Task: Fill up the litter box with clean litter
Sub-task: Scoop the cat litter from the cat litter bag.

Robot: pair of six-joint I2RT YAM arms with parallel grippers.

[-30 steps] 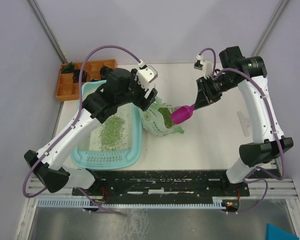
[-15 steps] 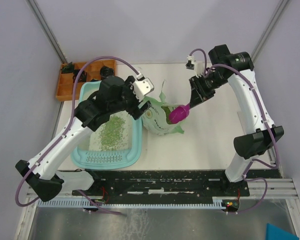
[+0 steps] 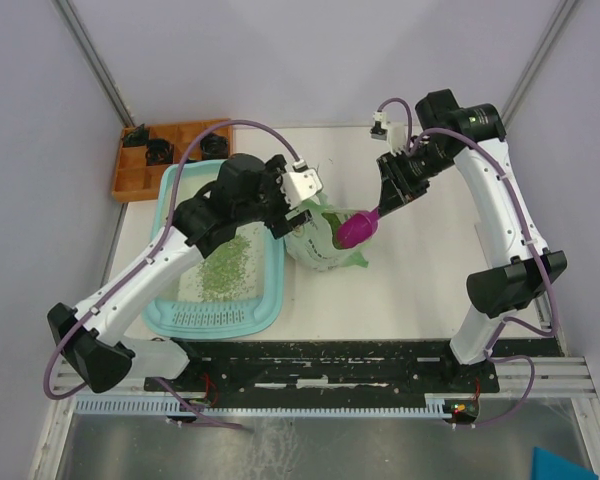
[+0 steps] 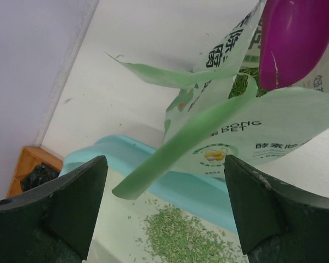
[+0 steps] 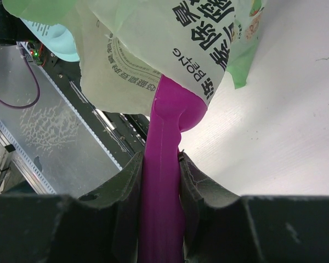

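Two arms meet over the table point(image 3: 420, 290) middle in the top view. The left claw point(image 3: 282, 218) is at the left side of the bag point(image 3: 318, 250), the right claw point(image 3: 387, 203) on the scoop point(image 3: 357, 229), whose bowl is at the bag mouth. The box point(image 3: 180, 318) lies along the left edge, grate end nearest, litter point(image 3: 225, 265) scattered inside; an orange tray point(image 3: 128, 185) sits at the far-left corner. Left wrist: jaws wide apart, gripping nothing — a bag flap hangs ahead of them. Right wrist: jaws clamped on the scoop handle
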